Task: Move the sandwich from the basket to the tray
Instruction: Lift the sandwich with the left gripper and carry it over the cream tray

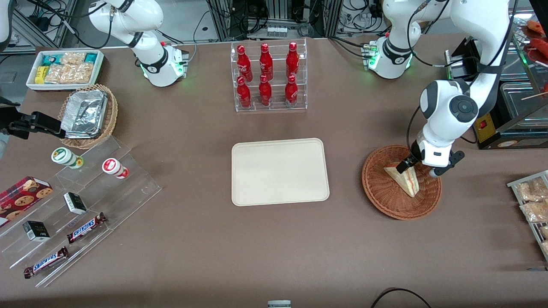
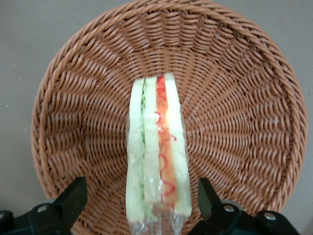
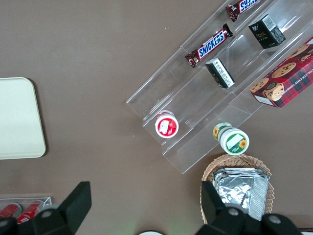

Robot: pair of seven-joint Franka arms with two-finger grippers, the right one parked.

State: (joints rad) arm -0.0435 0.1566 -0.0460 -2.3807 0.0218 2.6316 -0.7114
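We find the sandwich [image 2: 156, 152] lying in the round woven basket [image 1: 387, 201], directly beneath the gripper [image 1: 421, 167]. In the wrist view its cut edge faces up, showing pale bread with green and red filling under clear wrap, and it sits between the two black fingers [image 2: 71, 200]. The fingers stand spread wide, one to each side of the wedge, and neither touches it. The basket holds only this sandwich.

The cream tray [image 1: 280, 172] lies flat on the brown table [image 1: 192, 128], well apart from the gripper toward the parked arm's end, with nothing on it. Farther from the front camera than the tray, a clear rack [image 1: 269, 77] holds six red bottles.

Toward the parked arm's end we note a tan basket [image 1: 109, 117] containing foil trays [image 1: 84, 113], a white bin [image 1: 64, 70] of snack packets, and clear stepped shelves [image 1: 81, 205]. On these shelves lie two bars [image 1: 87, 227] marked SNICKERS, two small dark boxes, two capped cups and a red cookie box [image 1: 21, 196]. The print on the boxes and cups is too small for us to read.
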